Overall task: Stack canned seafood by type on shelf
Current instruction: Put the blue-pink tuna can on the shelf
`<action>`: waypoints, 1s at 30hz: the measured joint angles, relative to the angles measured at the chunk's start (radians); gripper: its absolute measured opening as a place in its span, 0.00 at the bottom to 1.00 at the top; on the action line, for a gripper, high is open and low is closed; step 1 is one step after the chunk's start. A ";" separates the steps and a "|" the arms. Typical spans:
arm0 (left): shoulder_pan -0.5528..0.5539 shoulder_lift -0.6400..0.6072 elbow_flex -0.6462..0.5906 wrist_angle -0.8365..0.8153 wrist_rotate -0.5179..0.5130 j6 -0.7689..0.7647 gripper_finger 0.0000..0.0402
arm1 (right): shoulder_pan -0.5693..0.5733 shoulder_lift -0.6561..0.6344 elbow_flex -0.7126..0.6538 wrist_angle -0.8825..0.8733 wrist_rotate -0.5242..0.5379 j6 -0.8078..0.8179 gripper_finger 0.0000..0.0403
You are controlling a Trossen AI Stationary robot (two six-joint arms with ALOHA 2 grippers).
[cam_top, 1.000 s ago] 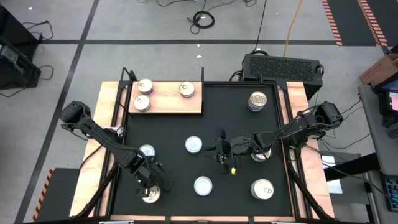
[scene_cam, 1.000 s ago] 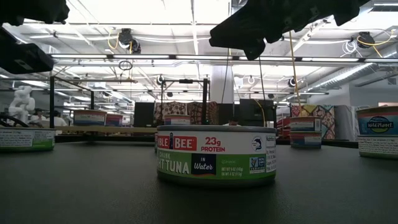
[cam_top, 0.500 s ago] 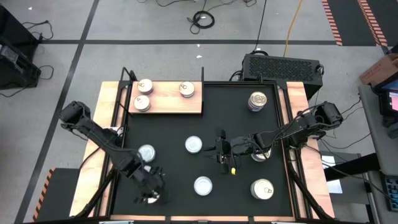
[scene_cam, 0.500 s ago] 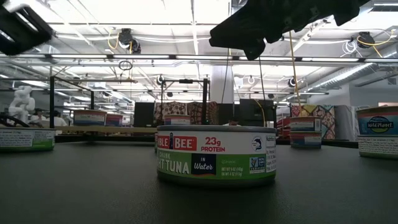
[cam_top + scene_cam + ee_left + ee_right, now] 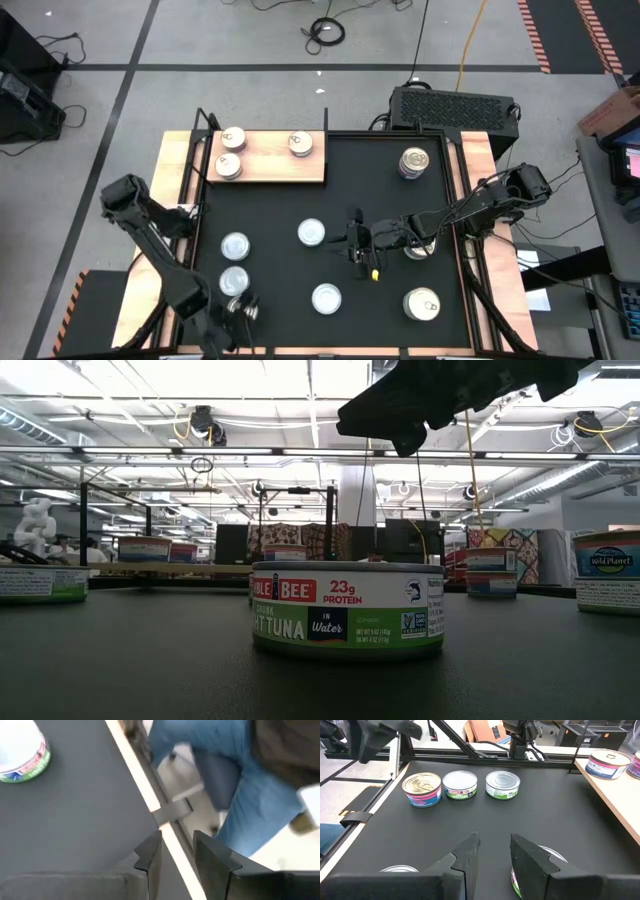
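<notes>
Left tool (image 5: 243,310) has withdrawn to the desk's front-left edge, empty, fingers apart. Shelf (image 5: 270,157): three tins (image 5: 299,143). Black mat (image 5: 330,200): at least ten tins. Right tool (image 5: 356,243) mid-mat, parted, empty.

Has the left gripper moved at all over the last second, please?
Yes: the left gripper has shifted back from a tin, toward the mat's near edge.

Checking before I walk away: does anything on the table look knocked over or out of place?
Nothing looks tipped or spilled; the tins sit upright. Only the left gripper seems odd, empty at the mat's front edge.
</notes>
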 joint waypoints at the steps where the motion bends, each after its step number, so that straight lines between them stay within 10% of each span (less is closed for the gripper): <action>1: -0.003 0.028 0.046 -0.070 0.000 0.000 0.28 | 0.000 0.000 0.000 0.000 0.000 0.000 0.26; 6: -0.003 0.142 0.175 -0.343 -0.001 -0.094 0.28 | 0.000 0.000 0.000 -0.003 0.000 0.017 0.26; 30: -0.009 0.242 0.170 -0.375 -0.013 -0.458 0.28 | -0.001 0.000 0.000 0.045 0.000 -0.072 0.26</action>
